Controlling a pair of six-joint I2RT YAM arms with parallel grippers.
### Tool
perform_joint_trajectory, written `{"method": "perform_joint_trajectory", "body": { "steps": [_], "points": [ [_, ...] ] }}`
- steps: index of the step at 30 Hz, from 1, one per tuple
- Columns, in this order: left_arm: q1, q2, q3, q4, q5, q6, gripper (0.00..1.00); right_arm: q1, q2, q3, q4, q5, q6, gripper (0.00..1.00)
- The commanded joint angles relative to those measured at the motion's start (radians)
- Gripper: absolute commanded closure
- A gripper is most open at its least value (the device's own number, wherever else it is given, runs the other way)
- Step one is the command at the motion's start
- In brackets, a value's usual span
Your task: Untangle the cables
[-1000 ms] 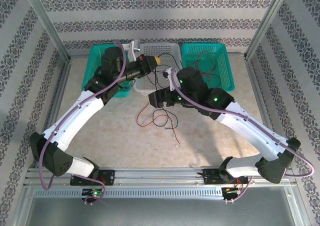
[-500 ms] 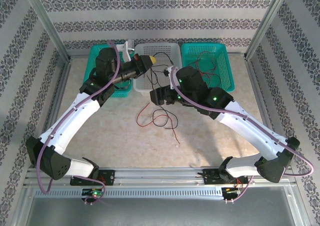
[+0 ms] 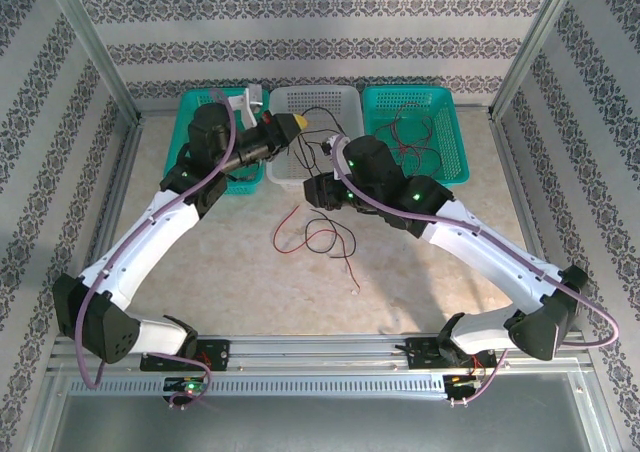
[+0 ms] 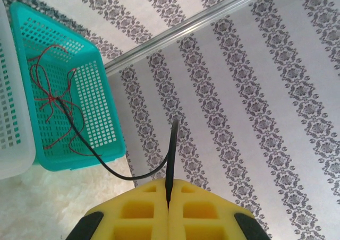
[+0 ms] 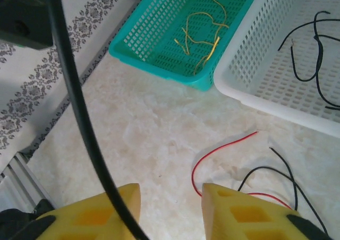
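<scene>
You had the left gripper (image 3: 296,122) pinched tight on a black cable (image 4: 171,150), with the wire standing up between its pressed-together yellow fingers (image 4: 204,208). In its wrist view that cable curved away toward 10 o'clock and showed against the red cables (image 4: 50,99) in a teal basket (image 4: 106,123); I could not tell whether it lay in the basket. From above, that gripper hung over the white basket (image 3: 335,92) at 12 o'clock on the table (image 3: 200,272), where more black cable (image 3: 322,112) lay. Your right gripper (image 5: 170,200) was partly open and closing, low over the table just at 6 o'clock of the white basket. A near stretch of black wire (image 5: 79,107) ran close past the finger (image 5: 106,213) at 9 o'clock in its wrist view, and I could not tell whether they touched. Loose red and black cables (image 3: 322,237) lay looped near the table's centre, at 6 o'clock of that gripper. Yellow cables (image 5: 199,30) lay in the other teal basket (image 5: 154,43), at 11 o'clock on the table.
</scene>
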Motion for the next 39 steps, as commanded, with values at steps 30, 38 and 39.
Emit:
{"method": "perform_joint_trajectory", "body": {
  "steps": [30, 38, 39],
  "points": [
    [0.022, -0.117, -0.066, 0.216, -0.143, 0.199, 1.00, -0.195, -0.203, -0.192, -0.009, -0.055, 0.306, 0.34],
    [0.035, 0.081, 0.175, -0.079, -0.241, 0.326, 1.00, -0.364, -0.397, -0.309, -0.070, -0.087, 0.318, 0.29],
    [0.034, 0.102, 0.178, -0.059, -0.242, 0.325, 1.00, -0.373, -0.406, -0.314, -0.073, -0.094, 0.316, 0.29]
  ]
}}
